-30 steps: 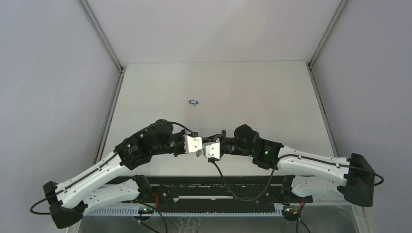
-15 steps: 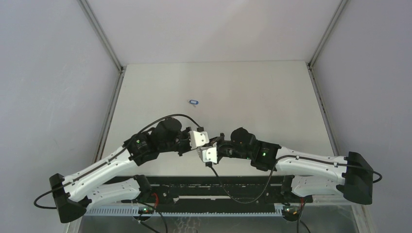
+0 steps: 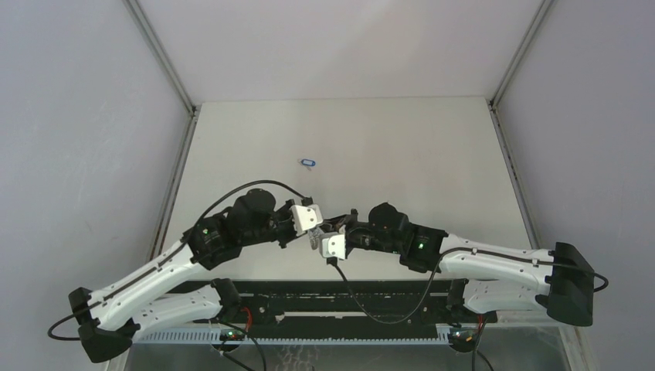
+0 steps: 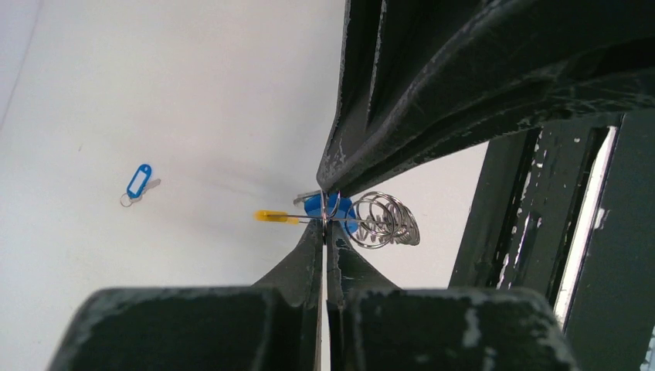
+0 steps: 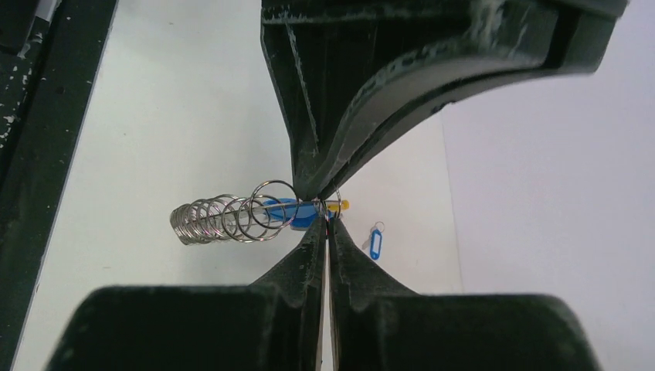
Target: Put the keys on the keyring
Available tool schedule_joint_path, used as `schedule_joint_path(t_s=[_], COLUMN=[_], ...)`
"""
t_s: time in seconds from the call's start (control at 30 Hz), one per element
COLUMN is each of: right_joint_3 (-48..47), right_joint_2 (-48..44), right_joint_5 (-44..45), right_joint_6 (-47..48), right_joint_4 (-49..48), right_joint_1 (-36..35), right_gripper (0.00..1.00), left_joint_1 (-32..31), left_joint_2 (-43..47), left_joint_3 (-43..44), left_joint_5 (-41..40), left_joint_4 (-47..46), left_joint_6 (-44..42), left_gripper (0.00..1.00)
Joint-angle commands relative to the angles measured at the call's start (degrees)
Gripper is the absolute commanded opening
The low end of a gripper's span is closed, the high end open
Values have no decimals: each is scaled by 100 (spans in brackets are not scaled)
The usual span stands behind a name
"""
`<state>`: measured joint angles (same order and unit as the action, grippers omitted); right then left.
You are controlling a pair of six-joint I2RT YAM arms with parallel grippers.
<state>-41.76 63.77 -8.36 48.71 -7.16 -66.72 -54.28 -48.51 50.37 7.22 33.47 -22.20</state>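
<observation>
A: Both arms are nose to nose at the middle of the overhead view. Left gripper (image 4: 324, 224) is pinched tight on the keyring (image 4: 382, 220) wire, with the coils bunched just right of its tips and the yellow arc (image 4: 274, 216) poking out left.
B: And the right gripper (image 5: 324, 214) is clamped just as tight on that same wire, coils to its left. One key (image 4: 313, 205), blue tag, sits right at the meeting tips.
A: Threaded on?
B: Can't tell. Other key (image 4: 137, 183) lies alone on the table (image 3: 402, 154), far left of the left-wrist frame, well apart.
</observation>
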Motion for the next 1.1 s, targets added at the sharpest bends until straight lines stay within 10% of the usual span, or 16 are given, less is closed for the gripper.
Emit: schedule_joint_path(t_s=[0.0, 1.07], right_joint_3=[-81, -158], right_joint_2=[-85, -865], right_joint_5=[13, -3104], right_joint_6=[31, -1333], right_joint_4=[18, 705], right_joint_1=[77, 1698], right_gripper=[0, 23], left_joint_1=[-21, 128], left_joint_2=[325, 1079], left_joint_3=[9, -2618], left_joint_5=[243, 655], left_joint_4=[-914, -5109], left_joint_6=[272, 783], left_gripper=[0, 0])
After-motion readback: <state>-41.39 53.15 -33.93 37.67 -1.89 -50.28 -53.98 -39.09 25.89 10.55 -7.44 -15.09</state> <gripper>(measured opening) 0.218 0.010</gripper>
